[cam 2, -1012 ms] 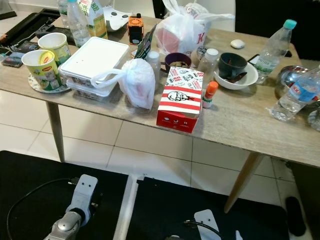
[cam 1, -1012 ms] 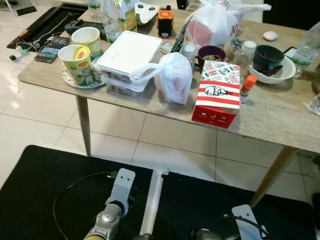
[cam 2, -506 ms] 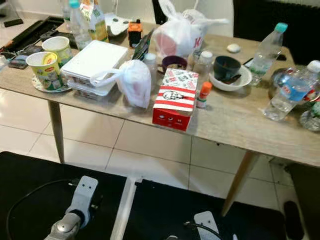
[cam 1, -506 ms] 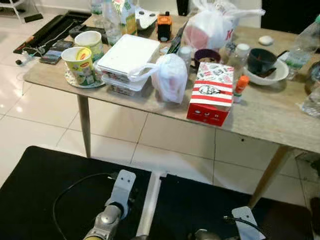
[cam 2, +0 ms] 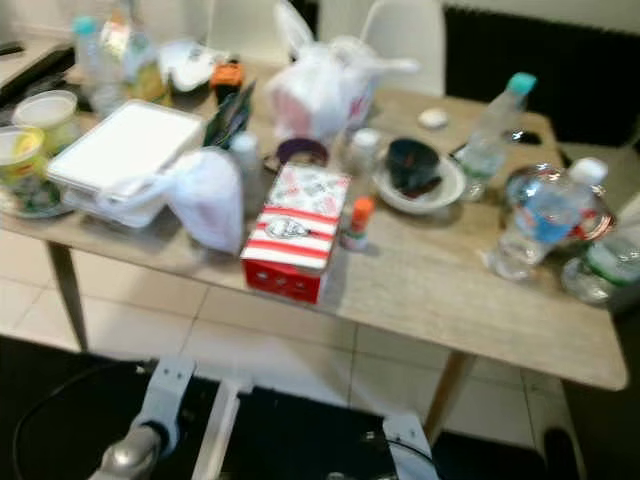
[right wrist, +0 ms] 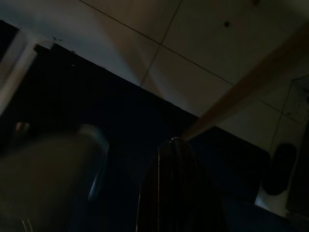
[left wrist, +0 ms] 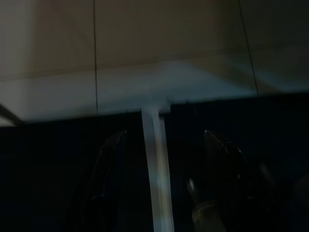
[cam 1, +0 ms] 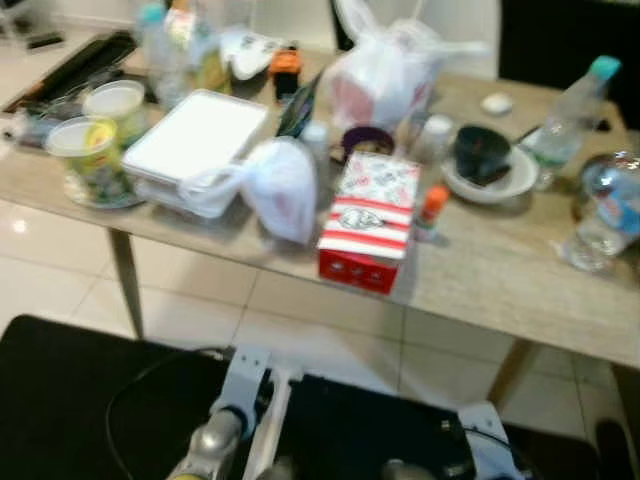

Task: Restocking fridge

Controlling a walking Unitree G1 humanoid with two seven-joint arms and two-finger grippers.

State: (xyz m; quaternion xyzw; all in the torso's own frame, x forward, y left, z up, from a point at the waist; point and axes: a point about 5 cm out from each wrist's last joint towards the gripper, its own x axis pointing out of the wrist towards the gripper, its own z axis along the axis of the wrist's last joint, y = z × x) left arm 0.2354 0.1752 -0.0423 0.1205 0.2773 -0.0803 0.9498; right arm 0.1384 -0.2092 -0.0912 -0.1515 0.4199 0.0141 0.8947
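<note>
— Water bottles [cam 1: 603, 212], that's what I'd reckon goes in a fridge. Where are they from the jaws?

— Up on the worktop [cam 1: 500, 280], well ahead of and above both pairs of jaws, off toward the right jaws' side. One has a blue label. A taller one with a teal cap [cam 1: 566, 112] stands farther back.

— And the rest of the food?

— A red-and-white striped box [cam 1: 367, 222] sits at the near edge, about midway between the two arms. Beside it, toward the left jaws, is a knotted white bag [cam 1: 280, 188] touching a flat white lidded container [cam 1: 195, 138]. Two yellow cups [cam 1: 85, 155] are beyond that. Behind the box there's a big white carrier bag [cam 1: 385, 78]. On the box's other side is a small orange-capped bottle [cam 1: 431, 208] and a white bowl [cam 1: 485, 165] with a dark cup in it. It's all a bit blurred.

— The jaws themselves?

— Both hang low, near the black mat [cam 1: 60, 400] on the tiled floor [cam 1: 330, 320], nowhere near the worktop. The left jaws are parted wide, their fingers [left wrist: 111, 159] holding nothing. A white bar [left wrist: 157, 164] on the floor shows through the gap.

— The right?

— Too dark. I can make out one finger [right wrist: 174, 188] over the mat, but whether those jaws are parted, I can't tell.
</note>
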